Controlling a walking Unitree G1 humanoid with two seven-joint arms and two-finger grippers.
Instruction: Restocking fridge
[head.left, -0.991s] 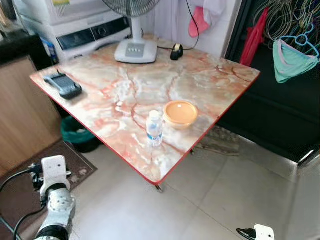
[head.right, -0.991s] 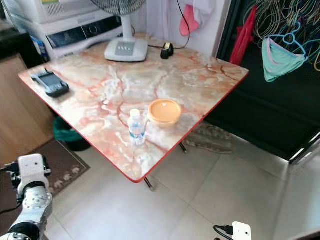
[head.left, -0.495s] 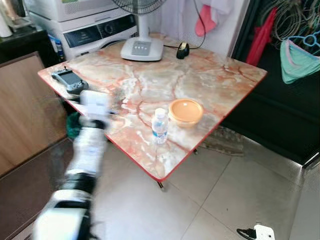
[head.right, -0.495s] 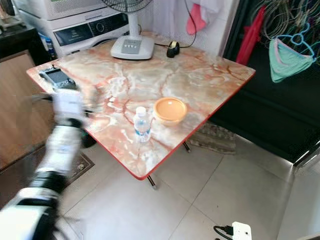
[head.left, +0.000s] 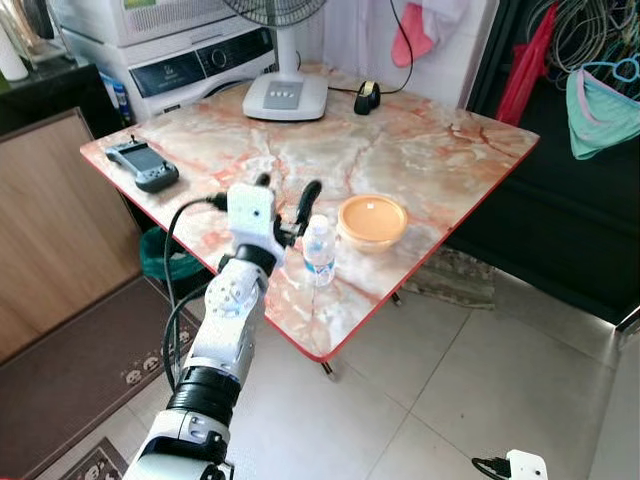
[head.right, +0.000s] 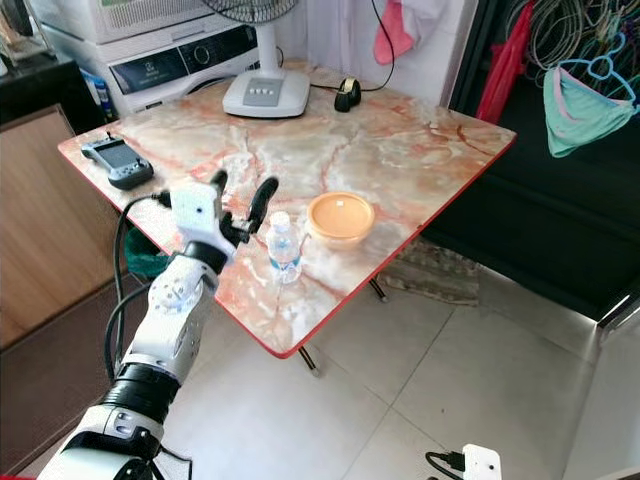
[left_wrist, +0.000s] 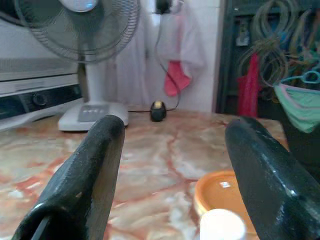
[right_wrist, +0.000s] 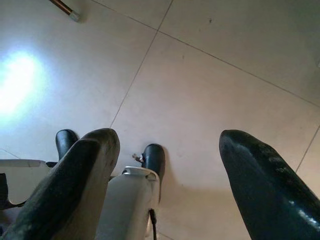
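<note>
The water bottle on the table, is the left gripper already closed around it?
No, the left gripper is open beside the water bottle, with its fingers spread and not touching it.

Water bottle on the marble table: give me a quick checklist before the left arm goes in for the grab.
1. Left gripper jaws open: ok, spread wide in the left wrist view.
2. Water bottle upright, cap on: ok.
3. Bottle between the jaws: not ok, it sits below the fingers, toward the right finger.
4. Orange bowl clear of the bottle: ok, close beside but apart.
5. Bottle's margin from the table edge: ok, though it stands near the front corner.
6. Right gripper out of the way: ok, hanging over the floor.
</note>
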